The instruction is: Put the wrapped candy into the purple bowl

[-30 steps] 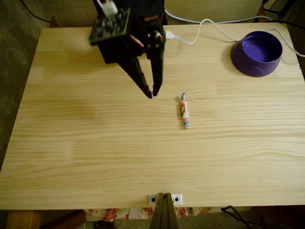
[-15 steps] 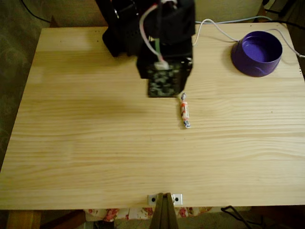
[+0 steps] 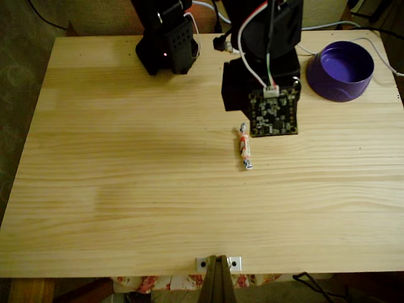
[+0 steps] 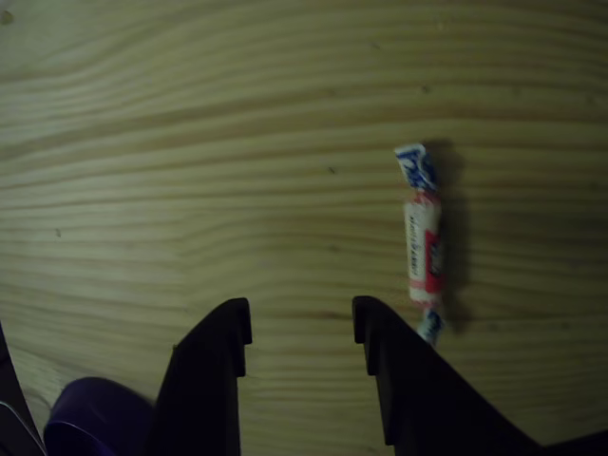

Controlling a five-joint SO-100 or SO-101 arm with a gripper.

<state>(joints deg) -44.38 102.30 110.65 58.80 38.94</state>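
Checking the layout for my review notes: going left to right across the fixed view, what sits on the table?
Arm base → wrapped candy → camera board on the arm's wrist, just right of the candy's top end → purple bowl near the table's far right corner.

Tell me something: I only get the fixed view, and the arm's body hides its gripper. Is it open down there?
Observer: Yes. In the other view the gripper is open, with bare table in the gap.
Operator: So the candy isn't between the fingers?
Observer: No. The wrapped candy lies outside the gap, to the right of the right-hand finger in that view.
Operator: Touching it?
Observer: Its lower twisted end sits very near that finger; contact I cannot tell.
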